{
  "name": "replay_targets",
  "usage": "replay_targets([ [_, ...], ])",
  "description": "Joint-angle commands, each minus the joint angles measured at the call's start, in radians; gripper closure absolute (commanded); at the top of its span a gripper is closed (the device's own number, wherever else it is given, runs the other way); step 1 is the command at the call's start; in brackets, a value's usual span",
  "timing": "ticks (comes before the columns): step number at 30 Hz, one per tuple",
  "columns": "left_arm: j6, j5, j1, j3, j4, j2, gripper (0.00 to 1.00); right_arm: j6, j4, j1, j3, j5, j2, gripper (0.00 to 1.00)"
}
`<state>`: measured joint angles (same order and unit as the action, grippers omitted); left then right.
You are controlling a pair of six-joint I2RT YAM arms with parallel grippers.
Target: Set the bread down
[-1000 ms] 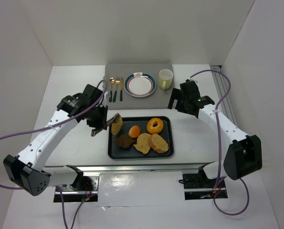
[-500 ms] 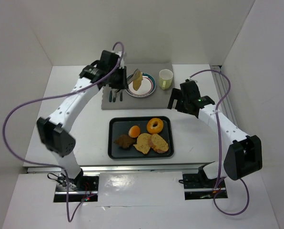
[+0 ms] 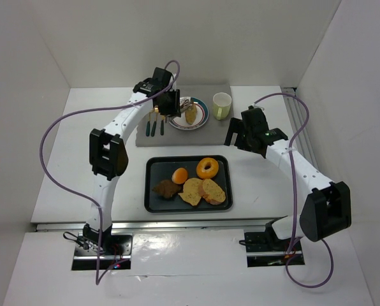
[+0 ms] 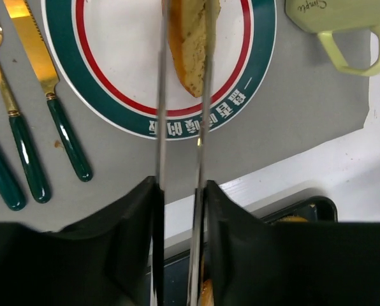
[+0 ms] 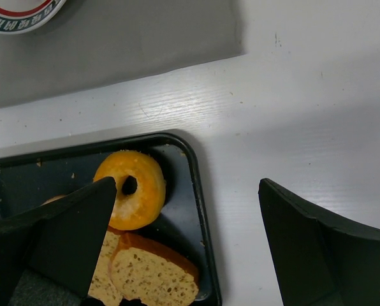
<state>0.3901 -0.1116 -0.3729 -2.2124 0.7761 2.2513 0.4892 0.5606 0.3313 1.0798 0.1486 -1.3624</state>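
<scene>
A tan slice of bread point(image 3: 191, 115) lies on the white plate point(image 3: 200, 122) with a green and red rim, at the back of the table. My left gripper point(image 3: 176, 107) reaches over the plate's left side, and its two thin metal blades stand close on either side of the slice. In the left wrist view the bread point(image 4: 189, 48) sits between the blades point(image 4: 160, 95) over the plate point(image 4: 113, 109). My right gripper point(image 3: 236, 135) hangs open and empty right of the plate, above the table by the tray's corner point(image 5: 187, 185).
A black tray point(image 3: 187, 209) holds a doughnut point(image 3: 207, 168), two more bread slices point(image 3: 212, 191), an orange piece and a dark piece. A pale green cup point(image 3: 222, 105) and green-handled cutlery point(image 3: 153, 124) flank the plate on a grey mat point(image 3: 177, 137).
My left arm carried the bread from the tray's left edge to the back of the table and lowered it onto the plate. The right arm has not moved.
</scene>
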Motion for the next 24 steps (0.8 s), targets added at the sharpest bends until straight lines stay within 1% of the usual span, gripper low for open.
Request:
replay_targets([
  [1,-0.014,-0.060,0.000,-0.047,-0.041,-0.002,0.51,-0.005,-0.016,0.000,0.042,0.020,0.002,0.00],
  [2,-0.014,-0.060,0.000,-0.047,-0.041,-0.012,0.47,-0.005,-0.016,0.000,0.042,0.020,0.002,0.00],
  [3,-0.014,-0.060,0.000,-0.038,-0.041,-0.012,0.38,-0.005,-0.016,0.000,0.042,0.020,0.002,0.00],
  [5,-0.014,-0.048,0.000,-0.038,-0.041,-0.035,0.34,-0.005,-0.016,0.000,0.042,0.029,0.002,0.00],
  [9,-0.014,-0.010,0.000,-0.029,-0.032,-0.113,0.38,-0.005,-0.016,0.000,0.042,0.029,0.011,0.00],
  [10,-0.014,-0.010,0.000,-0.029,-0.032,-0.163,0.38,-0.005,-0.007,0.000,0.042,0.029,0.023,0.00],
  [13,-0.014,0.012,0.000,0.020,-0.021,-0.248,0.39,-0.005,-0.007,0.000,0.031,0.029,0.037,0.00],
  [15,-0.014,0.021,0.000,0.077,-0.012,-0.358,0.40,-0.005,-0.007,0.000,0.031,0.029,0.062,0.00],
  [16,-0.014,0.021,0.000,0.165,-0.012,-0.399,0.42,-0.005,-0.007,0.000,0.031,0.029,0.072,0.00],
  [17,-0.014,0.021,0.000,0.216,-0.012,-0.442,0.42,-0.005,-0.007,0.000,0.020,0.029,0.083,0.00],
  [18,-0.014,0.021,0.000,0.273,-0.012,-0.532,0.43,-0.005,-0.007,0.000,0.020,0.029,0.083,0.00],
  [19,-0.026,0.021,-0.009,0.389,-0.012,-0.579,0.43,-0.005,-0.007,0.000,0.020,0.029,0.083,0.00],
  [20,-0.036,0.021,-0.023,0.448,-0.003,-0.623,0.43,-0.005,-0.007,0.000,0.020,0.029,0.094,0.00],
  [21,-0.036,0.042,-0.032,0.501,0.017,-0.669,0.43,0.005,-0.007,0.000,0.011,0.029,0.094,0.00],
  [22,-0.036,0.055,-0.032,0.602,0.034,-0.755,0.43,0.005,-0.007,0.000,0.011,0.029,0.094,0.00],
  [23,-0.027,0.067,-0.055,0.650,0.081,-0.795,0.41,0.005,-0.007,0.000,0.011,0.029,0.094,0.00],
  [24,0.004,0.078,-0.055,0.695,0.107,-0.835,0.41,0.005,-0.007,0.000,0.011,0.029,0.103,0.00],
])
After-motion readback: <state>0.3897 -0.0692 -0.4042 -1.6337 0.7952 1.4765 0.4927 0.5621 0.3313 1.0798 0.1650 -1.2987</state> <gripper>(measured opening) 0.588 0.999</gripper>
